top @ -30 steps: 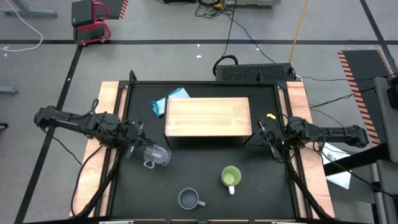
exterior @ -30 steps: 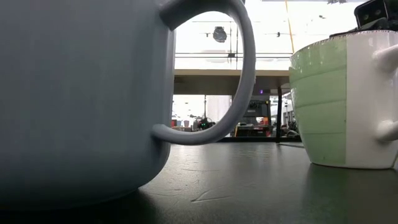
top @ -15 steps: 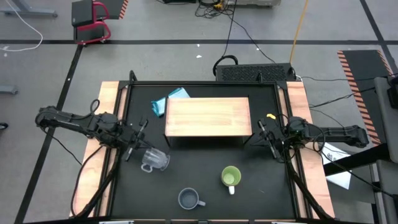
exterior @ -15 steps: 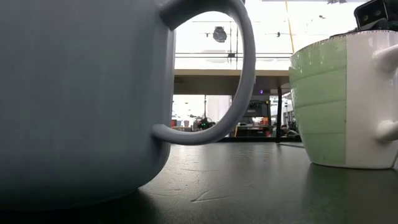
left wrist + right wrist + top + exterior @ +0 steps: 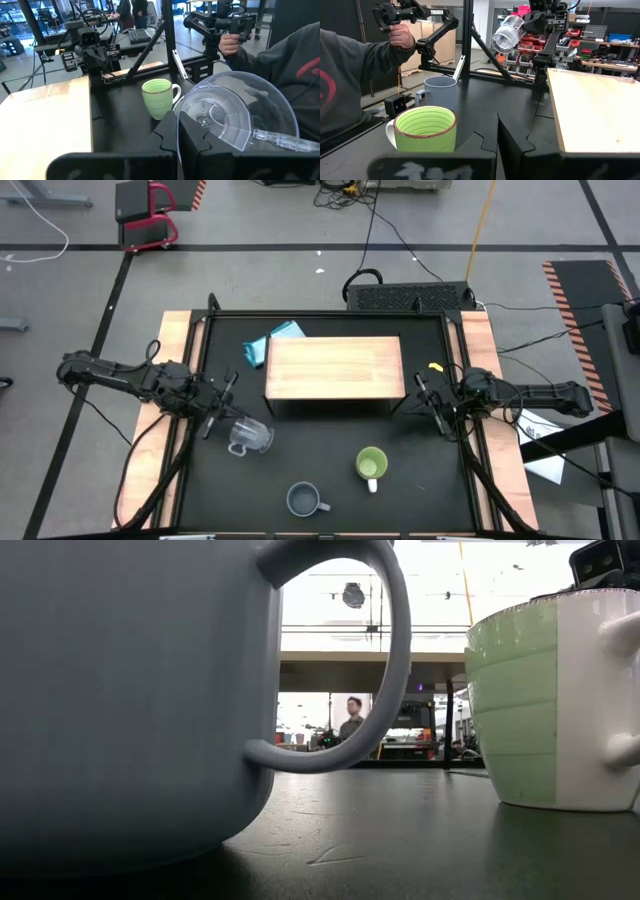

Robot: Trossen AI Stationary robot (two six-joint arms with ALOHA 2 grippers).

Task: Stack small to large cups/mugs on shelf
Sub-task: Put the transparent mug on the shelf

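Note:
My left gripper [image 5: 220, 418] is shut on the small clear glass cup [image 5: 250, 435], which hangs in the air over the table's left part, left of the shelf's near corner; the right wrist view shows this cup [image 5: 507, 32] well above the tabletop. The light wooden shelf [image 5: 333, 368] stands on the table's far middle. The green mug [image 5: 371, 465] with a white handle and the grey-blue mug [image 5: 303, 500] stand upright on their bases near the front edge. My right gripper [image 5: 433, 408] waits shut at the table's right side. My left gripper pinches the glass cup's rim [image 5: 178, 127], one finger inside the mouth and one outside. The fingers come roughly level from the table's left. The cup is lifted clear and lies on its side, its mouth toward the gripper and its handle [image 5: 277, 140] on the side away from the fingers.
A blue cloth [image 5: 272, 342] lies at the shelf's far left corner. A person in a dark sleeve [image 5: 280, 60] sits at the table's near side, a hand [image 5: 402, 32] holding a control grip. Black frame posts [image 5: 167, 30] rise at the table's edges.
My left gripper has tipped slightly at the wrist while staying in place, and the glass cup has swung a little toward the table's near edge, still lifted clear. In the low view a person has appeared far off in the room.

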